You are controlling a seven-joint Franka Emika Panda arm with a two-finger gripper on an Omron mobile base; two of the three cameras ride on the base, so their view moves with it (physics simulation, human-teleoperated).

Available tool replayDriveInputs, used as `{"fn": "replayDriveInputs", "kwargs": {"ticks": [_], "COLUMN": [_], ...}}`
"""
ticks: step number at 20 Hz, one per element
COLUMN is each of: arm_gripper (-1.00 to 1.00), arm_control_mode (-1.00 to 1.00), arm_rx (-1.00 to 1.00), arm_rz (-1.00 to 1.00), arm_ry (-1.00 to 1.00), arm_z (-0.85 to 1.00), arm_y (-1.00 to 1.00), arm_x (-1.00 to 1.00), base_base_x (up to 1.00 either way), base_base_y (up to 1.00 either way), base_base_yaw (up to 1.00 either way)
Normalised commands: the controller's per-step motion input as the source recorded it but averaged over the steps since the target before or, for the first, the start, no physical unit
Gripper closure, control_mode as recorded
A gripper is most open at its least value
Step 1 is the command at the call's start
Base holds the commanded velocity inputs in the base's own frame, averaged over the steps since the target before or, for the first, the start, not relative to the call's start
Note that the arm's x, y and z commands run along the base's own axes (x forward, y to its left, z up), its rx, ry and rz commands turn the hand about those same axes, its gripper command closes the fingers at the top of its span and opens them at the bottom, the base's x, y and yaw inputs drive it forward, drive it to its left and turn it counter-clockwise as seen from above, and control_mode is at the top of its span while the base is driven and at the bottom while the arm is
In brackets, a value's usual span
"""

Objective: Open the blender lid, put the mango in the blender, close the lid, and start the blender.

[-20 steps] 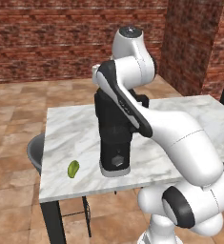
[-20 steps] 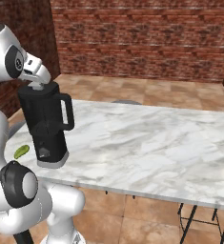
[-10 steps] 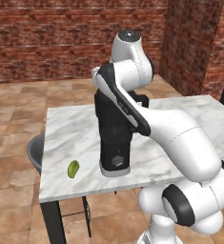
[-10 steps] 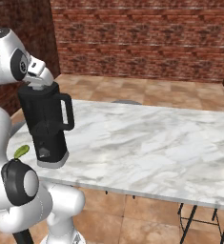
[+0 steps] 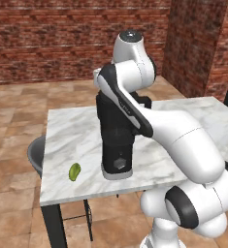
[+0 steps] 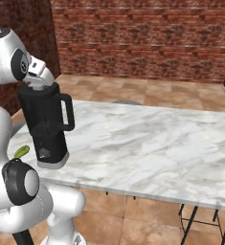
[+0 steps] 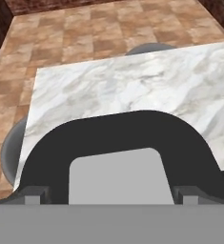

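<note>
**Black blender, lid on, gripper spread above it**

Item one: the blender (image 5: pixel 117 140), tall and black, upright on the white marble table (image 6: pixel 147 143) near its left front corner. Loop side handle faces the table's long open side in the right base view; a small button sits on the front of the grey-rimmed base.

Item two: the blender lid (image 7: pixel 120 162), black with rounded corners and a light grey square cap in the centre, seated on the jar.

Item three: the gripper (image 7: pixel 112 194), directly over the lid, fingers spread wide to either side of the grey cap, grasping nothing. One fingertip (image 7: pixel 33 194) shows at the lid's edge; whether it touches cannot be told.

Item four: the mango (image 5: pixel 74 171), small and yellow-green, lying on the marble beside the blender's base, apart from it, near the table's front edge.

Item five: a grey round stool seat (image 5: pixel 36 155) beside the table's short end.
</note>
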Motion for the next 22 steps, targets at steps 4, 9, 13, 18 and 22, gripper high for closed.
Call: {"fn": "replayDriveInputs", "kwargs": {"ticks": [4,9,13,18,22], "arm_gripper": [-1.00,-1.00,1.00,1.00,1.00], "arm_control_mode": [-1.00,-1.00,-1.00,-1.00,-1.00], "arm_rx": [0.00,0.00,0.02,0.07,0.10], "arm_rz": [0.01,0.02,0.01,0.02,0.01], "arm_ry": [0.02,0.01,0.01,0.00,0.00], "arm_z": [-0.32,-0.30,-0.31,-0.19,0.00], "arm_y": [0.00,0.00,0.00,-0.04,0.00], "arm_x": [0.00,0.00,0.00,0.00,0.00], "base_base_x": [0.00,0.00,0.00,0.00,0.00], "base_base_y": [0.00,0.00,0.00,0.00,0.00], "base_base_yaw": [0.00,0.00,0.00,0.00,0.00]}}
